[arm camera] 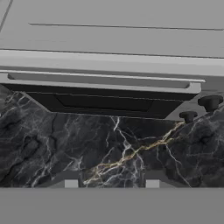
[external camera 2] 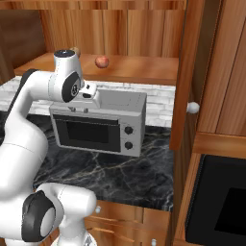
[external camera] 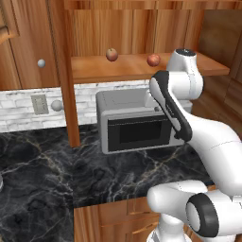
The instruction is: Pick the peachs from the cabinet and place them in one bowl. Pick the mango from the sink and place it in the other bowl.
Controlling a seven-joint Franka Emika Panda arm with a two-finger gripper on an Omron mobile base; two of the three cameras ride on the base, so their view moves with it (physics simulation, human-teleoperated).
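Observation:
Two reddish peachs rest apart on the plank shelf of the open wooden cabinet. In the right base view one peach lies in the open, and the other peeks out behind my arm. My hand hangs just above the front top edge of a grey toaster oven, below the shelf. My gripper points down at the counter, open, with nothing between its fingertips. The mango, the sink and both bowls are out of view.
The grey toaster oven stands on the black marble counter under the shelf. A wooden cabinet upright rises left of it and an open door edge stands to the right.

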